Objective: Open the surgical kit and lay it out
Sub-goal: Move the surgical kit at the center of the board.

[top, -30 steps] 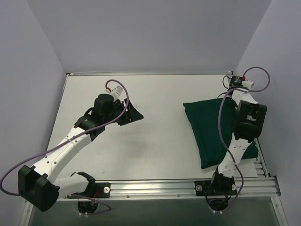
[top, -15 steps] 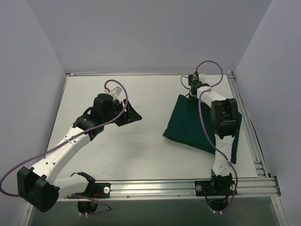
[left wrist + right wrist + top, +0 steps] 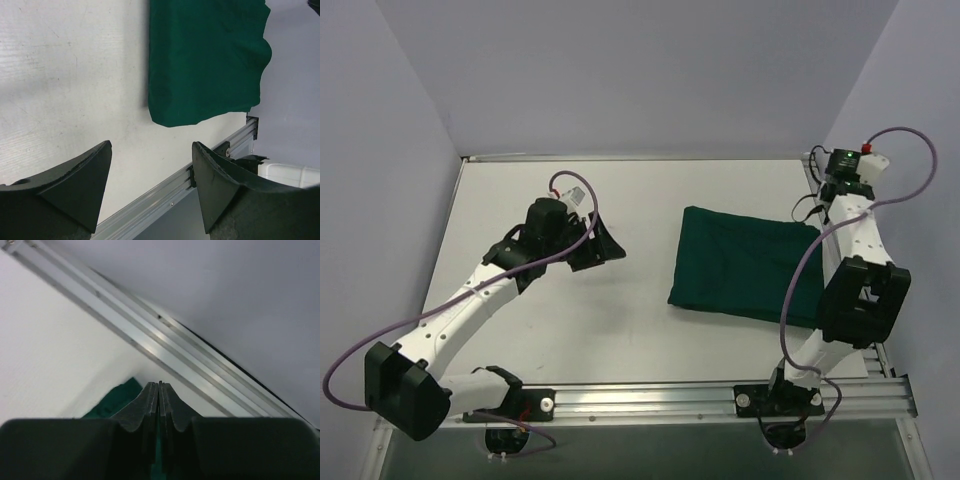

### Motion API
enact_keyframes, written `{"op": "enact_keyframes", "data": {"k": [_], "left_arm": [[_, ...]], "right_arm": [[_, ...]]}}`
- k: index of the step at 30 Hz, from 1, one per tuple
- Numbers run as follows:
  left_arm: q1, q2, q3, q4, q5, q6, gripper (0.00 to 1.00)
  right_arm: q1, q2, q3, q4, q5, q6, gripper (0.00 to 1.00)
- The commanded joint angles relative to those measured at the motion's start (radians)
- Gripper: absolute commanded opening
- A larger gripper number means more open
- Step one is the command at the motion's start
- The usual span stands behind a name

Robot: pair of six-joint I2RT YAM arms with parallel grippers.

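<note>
Green cloth wrap lies on right half of bench, still folded shut. Right arm and its purple cable cross over the wrap's right end, hiding that edge. Aluminium rail runs along near side. Wrap is dark green, roughly rectangular, plump, with soft rounded corners. Left fingers are spread wide and grip nothing, over bare bench well left of wrap. Right fingers are pressed together tip to tip at far right corner, by the wrap's corner.
</note>
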State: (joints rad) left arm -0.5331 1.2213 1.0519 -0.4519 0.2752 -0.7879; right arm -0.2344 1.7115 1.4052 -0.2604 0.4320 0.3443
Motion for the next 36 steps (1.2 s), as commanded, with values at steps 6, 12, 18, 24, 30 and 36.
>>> {"op": "enact_keyframes", "data": {"k": [6,12,18,24,30,36], "left_arm": [[-0.001,0.003,0.062,0.035,0.067,0.026,0.74],[0.001,-0.025,0.066,-0.021,0.012,0.030,0.74],[0.022,-0.008,0.105,-0.116,-0.024,0.055,0.78],[0.102,0.004,0.132,-0.197,-0.051,0.056,0.83],[0.179,0.049,0.141,-0.243,-0.037,0.044,0.83],[0.202,0.159,0.161,-0.292,-0.120,-0.005,0.82]], "right_arm": [[-0.138,-0.026,-0.222,-0.013,-0.048,0.084,0.00],[-0.164,-0.004,-0.330,0.039,-0.058,0.108,0.00],[-0.134,-0.010,-0.387,0.095,-0.229,0.127,0.00],[0.051,-0.003,-0.428,0.171,-0.294,0.229,0.00],[0.216,0.082,-0.387,0.251,-0.398,0.333,0.00],[0.345,0.111,-0.379,0.354,-0.501,0.361,0.00]]}}
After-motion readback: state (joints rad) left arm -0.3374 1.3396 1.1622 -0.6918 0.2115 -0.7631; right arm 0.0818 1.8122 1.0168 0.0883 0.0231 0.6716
